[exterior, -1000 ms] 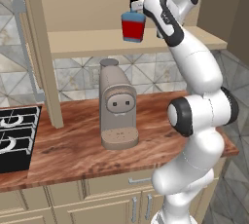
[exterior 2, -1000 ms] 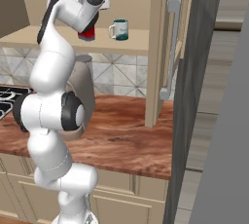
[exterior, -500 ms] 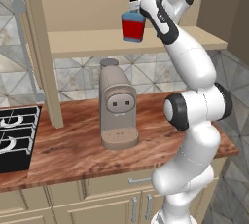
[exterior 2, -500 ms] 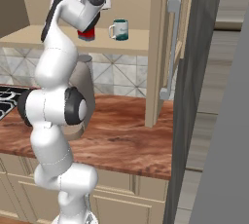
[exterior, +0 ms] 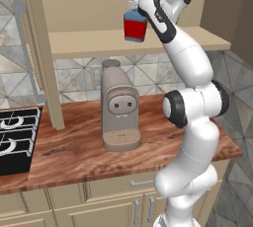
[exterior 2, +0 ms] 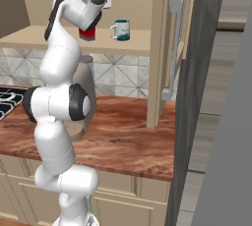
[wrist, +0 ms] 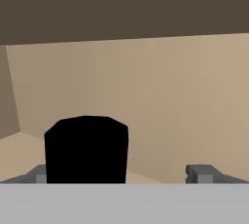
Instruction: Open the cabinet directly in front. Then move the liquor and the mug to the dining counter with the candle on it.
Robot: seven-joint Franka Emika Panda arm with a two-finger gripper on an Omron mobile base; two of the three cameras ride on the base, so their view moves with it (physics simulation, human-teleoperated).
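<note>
The cabinet stands open, its left door (exterior: 42, 48) and right door (exterior 2: 160, 48) swung out. On its shelf (exterior: 89, 43) stands the liquor (exterior: 134, 28), red below and blue above, also seen as the liquor (exterior 2: 87, 34) behind my hand. The white mug (exterior 2: 120, 29) sits to its right on the same shelf. My gripper (wrist: 120, 174) is open at the bottle's top. The black cap (wrist: 86, 150) lies between the fingertips (wrist: 199, 173), nearer the left one. The dining counter and the candle are out of view.
A beige coffee machine (exterior: 118, 107) stands on the wood counter (exterior: 74, 157) below the shelf. A black stove (exterior: 15, 137) is at the left. A tall dark panel (exterior 2: 197, 97) rises at the right, close to the open right door's handle (exterior 2: 172, 48).
My hand has edged a little closer to the bottle's top. The bottle and mug have not moved, and the jaws have stayed open.
</note>
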